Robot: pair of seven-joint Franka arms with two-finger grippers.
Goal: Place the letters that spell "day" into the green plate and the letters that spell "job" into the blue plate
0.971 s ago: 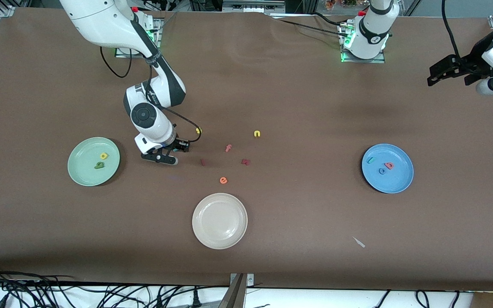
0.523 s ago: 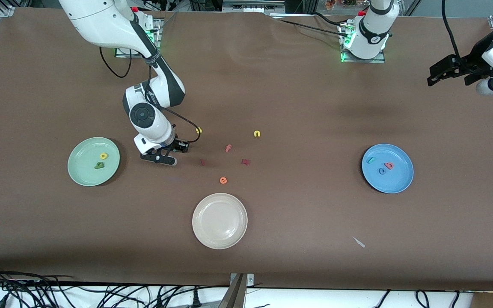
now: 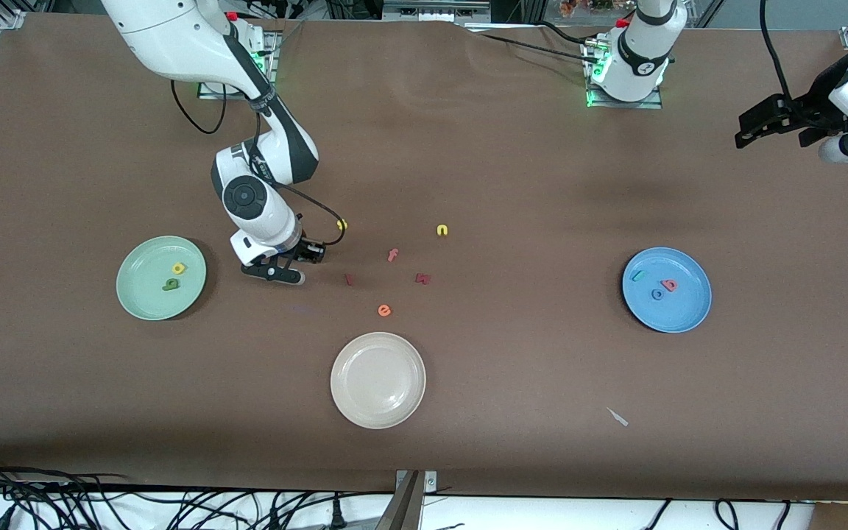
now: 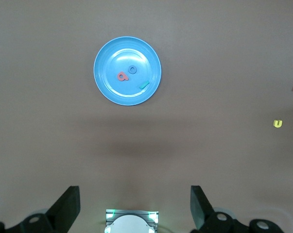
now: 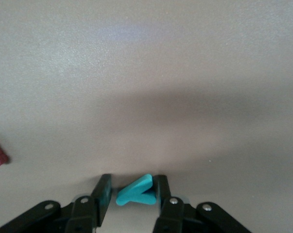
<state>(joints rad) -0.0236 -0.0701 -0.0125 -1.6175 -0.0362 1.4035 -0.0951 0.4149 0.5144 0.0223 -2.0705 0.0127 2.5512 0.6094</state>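
Right tool pinches teal y on brown table.

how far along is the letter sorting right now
Less than half done. The round bright blue plastic plate already holds the teal j, blue ring-like o and salmon-red b. The round pale mint-green plate holds the yellow d and dark green a. The right hand is closing around the teal foam y on the table; it must go into the green plate. The left hand waits, open.
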